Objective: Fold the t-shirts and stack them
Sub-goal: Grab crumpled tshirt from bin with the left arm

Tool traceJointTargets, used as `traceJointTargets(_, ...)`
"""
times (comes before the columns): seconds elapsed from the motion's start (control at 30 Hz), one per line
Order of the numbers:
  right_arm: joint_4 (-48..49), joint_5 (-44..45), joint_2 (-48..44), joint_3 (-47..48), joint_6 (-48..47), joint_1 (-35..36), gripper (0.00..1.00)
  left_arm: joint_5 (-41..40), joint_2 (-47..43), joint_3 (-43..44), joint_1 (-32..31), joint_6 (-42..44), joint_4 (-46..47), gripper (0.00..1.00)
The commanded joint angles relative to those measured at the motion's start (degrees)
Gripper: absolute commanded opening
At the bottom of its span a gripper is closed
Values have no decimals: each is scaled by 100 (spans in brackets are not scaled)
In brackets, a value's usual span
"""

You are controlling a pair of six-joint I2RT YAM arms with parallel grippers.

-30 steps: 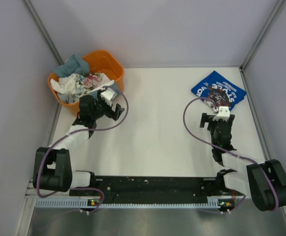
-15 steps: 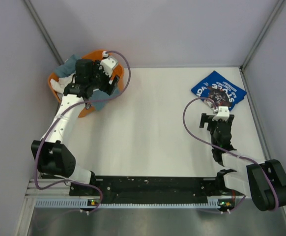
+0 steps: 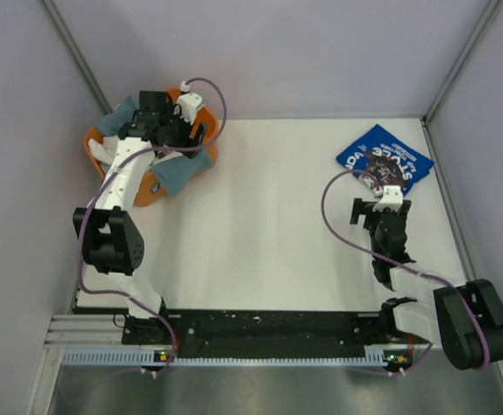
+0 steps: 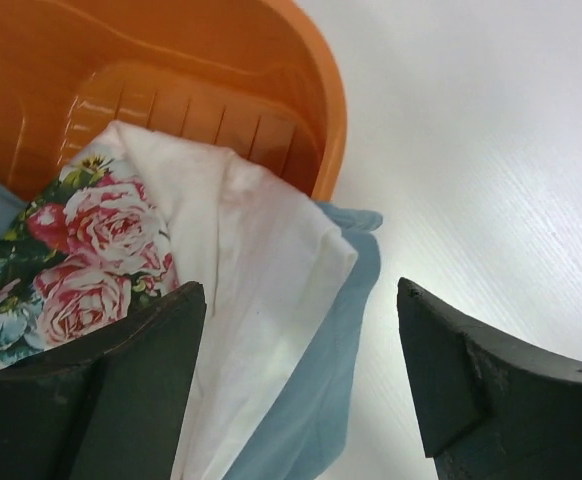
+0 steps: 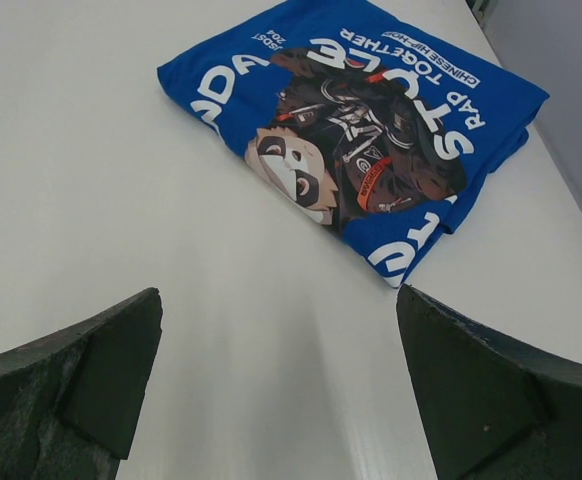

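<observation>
Nearer arm — left hand (image 4: 299, 300), fingers apart, above orange basket (image 4: 221, 60) | floral t-shirt (image 4: 241, 250) directly beneath, grey-blue cloth draped over the rim toward the bench (image 4: 491, 150) | right hand (image 5: 281, 300) apart — blue t-shirt (image 5: 371, 130) folded just ahead

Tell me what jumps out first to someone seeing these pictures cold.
The orange basket in the far left corner, holding a white rose-print t-shirt and a grey-blue cloth spilling over its rim, with the left gripper open right above it. Then the folded royal-blue t-shirt lying flat at the far right, the right gripper open just short of it.
</observation>
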Motion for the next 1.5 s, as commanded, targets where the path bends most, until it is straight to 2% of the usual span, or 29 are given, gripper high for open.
traceJointTargets(0.0, 107, -61, 59, 250, 79, -23, 98, 562, -9, 99, -32, -139, 247, 81)
traceJointTargets(0.3, 81, -52, 77, 276, 88, -32, 98, 105, 597, 609, -102, -87, 124, 65)
traceJointTargets(0.43, 72, -17, 77, 285, 97, -32, 98, 60, 607, 653, -111, -130, 212, 53)
traceJointTargets(0.73, 45, -35, 112, 311, 97, -23, 98, -1, 642, 732, -111, -192, 335, 50)
traceJointTargets(0.9, 28, -26, 121, 329, 97, -23, 98, 7, 721, 829, -111, -157, 230, 30)
traceJointTargets(1.03, 19, -35, 121, 338, 88, -23, 98, -62, 686, 846, -111, -131, 177, 0)
traceJointTargets(1.2, 19, -26, 130, 338, 88, -32, 98, -904, 388, 1127, -85, -17, 519, 0)
traceJointTargets(1.37, 28, -43, 112, 329, 97, -23, 98, -2319, -236, 2049, 29, 413, 1229, 0)
traceJointTargets(1.47, 37, -122, 121, 329, 62, -23, 98, -2560, -842, 2540, 38, 686, 1829, 0)
